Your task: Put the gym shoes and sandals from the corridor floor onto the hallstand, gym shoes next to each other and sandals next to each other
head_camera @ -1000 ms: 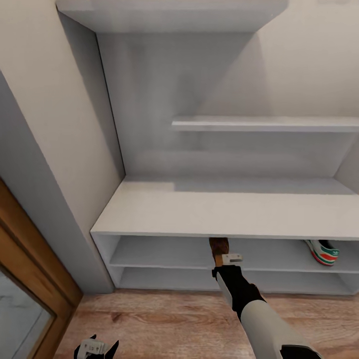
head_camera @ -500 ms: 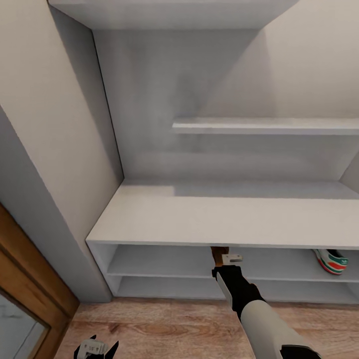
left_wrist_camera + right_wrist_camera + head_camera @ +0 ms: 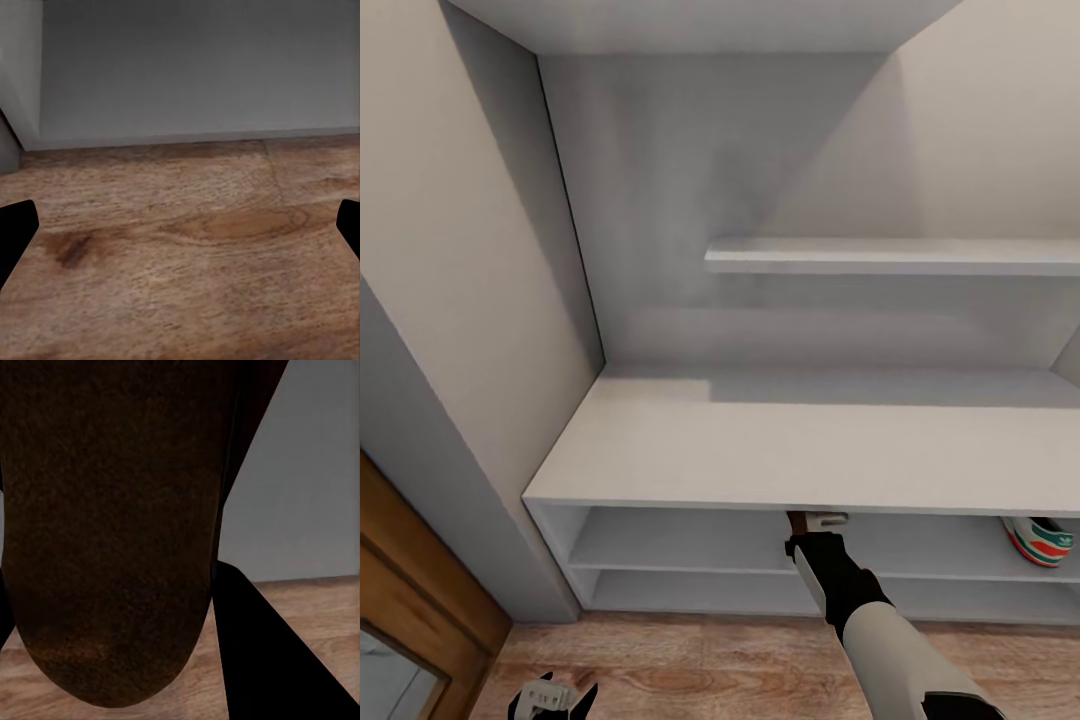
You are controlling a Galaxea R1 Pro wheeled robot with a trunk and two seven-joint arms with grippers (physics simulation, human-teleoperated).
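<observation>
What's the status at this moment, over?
Right gripper shut on a sandal, reaching into the hallstand upper open shelf. Left gripper open, low over the corridor floor. One gym shoe shelved at right. Nothing blocking.

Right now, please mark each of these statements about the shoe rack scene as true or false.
1. The right gripper holds a brown sandal. True.
2. A gym shoe lies on the corridor floor. False: it sits on the rack's upper open shelf, at the right.
3. The left gripper grips a gym shoe. False: it is open over bare corridor floor.
4. The hallstand has nothing on its bench top. True.
5. The sandal is at the upper shelf opening. True.
</observation>
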